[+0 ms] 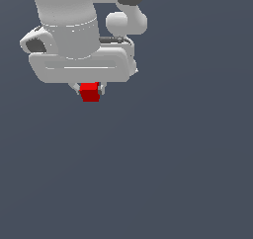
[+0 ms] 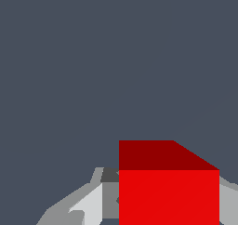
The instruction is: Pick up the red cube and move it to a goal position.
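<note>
The red cube [image 1: 90, 92] is small and bright red with darker sides. It sits between the two short fingers under the white gripper [image 1: 89, 90] in the upper part of the exterior view, towards that view's left. The fingers touch the cube on both sides, so the gripper is shut on it. In the wrist view the red cube [image 2: 168, 191] is at the bottom of the picture, right of the middle, with a grey fingertip [image 2: 88, 203] on one side and part of the other at the picture's edge. I cannot tell if the cube rests on the floor or hangs above it. No goal marker shows.
A plain dark grey-blue surface [image 1: 173, 174] fills the rest of both views. The white arm body [image 1: 64, 30] covers the top of the exterior view towards its left.
</note>
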